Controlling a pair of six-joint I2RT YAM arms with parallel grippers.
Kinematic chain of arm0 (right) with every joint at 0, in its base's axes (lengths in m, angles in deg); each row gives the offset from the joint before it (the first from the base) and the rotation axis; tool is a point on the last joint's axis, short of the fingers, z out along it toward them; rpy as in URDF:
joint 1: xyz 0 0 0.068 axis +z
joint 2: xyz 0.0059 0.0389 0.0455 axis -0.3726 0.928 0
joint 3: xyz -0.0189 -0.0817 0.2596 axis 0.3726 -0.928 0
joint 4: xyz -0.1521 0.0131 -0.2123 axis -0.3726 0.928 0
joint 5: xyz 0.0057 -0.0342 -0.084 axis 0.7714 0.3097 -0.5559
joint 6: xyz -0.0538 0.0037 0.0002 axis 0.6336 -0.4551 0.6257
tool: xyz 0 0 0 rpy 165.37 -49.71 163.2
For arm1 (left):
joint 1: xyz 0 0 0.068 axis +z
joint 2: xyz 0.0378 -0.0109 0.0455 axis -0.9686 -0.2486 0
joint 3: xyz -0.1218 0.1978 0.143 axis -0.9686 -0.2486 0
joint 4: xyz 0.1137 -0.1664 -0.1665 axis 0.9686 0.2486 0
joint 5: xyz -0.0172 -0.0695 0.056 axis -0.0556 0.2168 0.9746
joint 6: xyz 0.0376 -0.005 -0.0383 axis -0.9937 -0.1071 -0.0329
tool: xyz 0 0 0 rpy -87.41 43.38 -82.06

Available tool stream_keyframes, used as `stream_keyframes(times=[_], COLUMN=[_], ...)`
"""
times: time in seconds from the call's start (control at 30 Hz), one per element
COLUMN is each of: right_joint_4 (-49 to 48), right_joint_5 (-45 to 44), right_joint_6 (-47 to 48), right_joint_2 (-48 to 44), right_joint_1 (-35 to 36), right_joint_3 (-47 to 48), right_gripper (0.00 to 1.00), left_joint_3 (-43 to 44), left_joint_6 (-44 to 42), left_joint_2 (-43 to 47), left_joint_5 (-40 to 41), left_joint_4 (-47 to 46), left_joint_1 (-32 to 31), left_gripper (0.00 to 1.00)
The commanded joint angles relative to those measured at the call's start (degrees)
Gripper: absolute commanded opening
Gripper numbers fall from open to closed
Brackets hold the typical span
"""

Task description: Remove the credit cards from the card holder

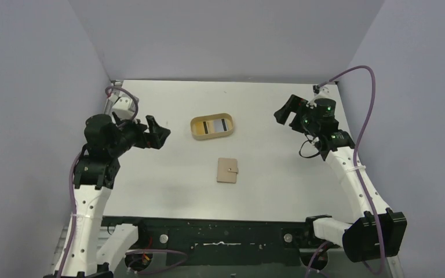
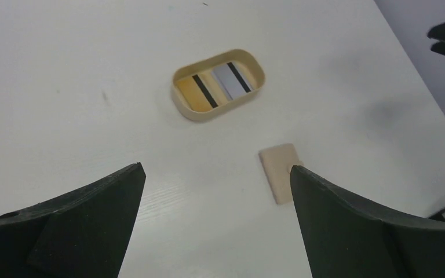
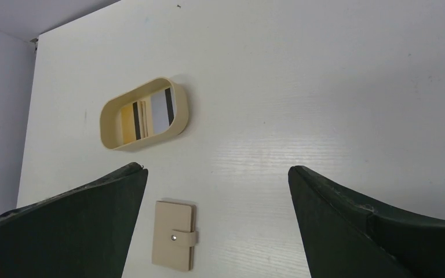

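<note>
Two cards (image 1: pixel 212 127) lie in the tray (image 1: pixel 193 128), beyond the snapped-shut holder (image 1: pixel 227 170) on the bench (image 1: pixel 278 174), but extraction has yet to start, which would explain why the left end effector (image 1: pixel 159 132) and right end effector (image 1: pixel 287 110) hang raised, fully open and empty.

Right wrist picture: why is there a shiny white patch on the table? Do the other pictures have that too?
Right wrist: that patch is light glaring off the table, lower right of the tray. Left wrist: no glare, just faint grey shadow smudges on the table's right side, and the card holder looks washed-out pale. Top external: soft even light, no shiny patch, everything sharp.
</note>
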Motion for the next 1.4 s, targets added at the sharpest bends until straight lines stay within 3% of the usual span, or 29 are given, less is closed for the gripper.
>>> stream_keyframes(times=[0.0,0.13,0.23,0.27,0.33,0.37,0.47,0.57,0.7,0.9,1.13,1.37], right_joint_4=[-3.0,-1.0,-1.3,-0.9,4.4,7.2,11.7,15.2,19.4,12.2,7.1,6.1], right_joint_5=[-1.2,0.1,5.6,7.1,0.9,-6.9,-18.3,-19.7,-21.8,-13.6,-6.0,-1.7], right_joint_6=[0.6,2.3,6.1,7.8,13.2,16.7,22.3,23.5,26.7,28.3,29.9,32.5], right_joint_2=[-1.7,-1.8,-1.7,-1.3,-0.2,0.6,4.0,8.7,16.6,18.1,22.8,27.9], right_joint_1=[0.8,0.8,0.8,1.5,7.6,12.2,24.5,29.1,34.5,36.3,36.1,36.1], right_joint_3=[2.4,3.0,1.4,1.4,3.7,5.1,6.7,7.6,8.6,3.5,3.3,4.9], right_gripper=[1.00,1.00,1.00,1.00,1.00,1.00,1.00,0.99,0.95,0.88,0.67,0.56], left_joint_3=[7.7,13.4,9.8,8.6,8.3,9.1,11.4,7.2,-2.6,-6.0,-6.0,-6.8], left_joint_6=[-3.1,-5.9,1.7,5.2,8.6,8.1,6.1,9.6,16.9,16.9,15.3,15.6], left_joint_2=[-6.2,-10.4,-8.9,-8.6,-9.4,-10.6,-14.2,-14.7,-14.5,-16.4,-19.7,-20.0], left_joint_5=[-19.2,-37.8,-42.6,-41.7,-38.7,-36.0,-21.0,-14.4,-11.8,-10.3,-10.4,-8.9], left_joint_4=[1.5,5.6,-3.8,-7.9,-10.4,-9.0,2.6,2.9,-2.4,-4.4,-5.2,-5.8], left_joint_1=[-1.2,-1.5,-1.8,-1.7,-1.7,-1.7,-1.8,-1.7,-2.1,-2.7,-2.7,-2.6], left_gripper=[0.97,0.97,0.97,0.97,0.97,0.97,0.96,0.94,0.94,0.94,0.94,0.93])
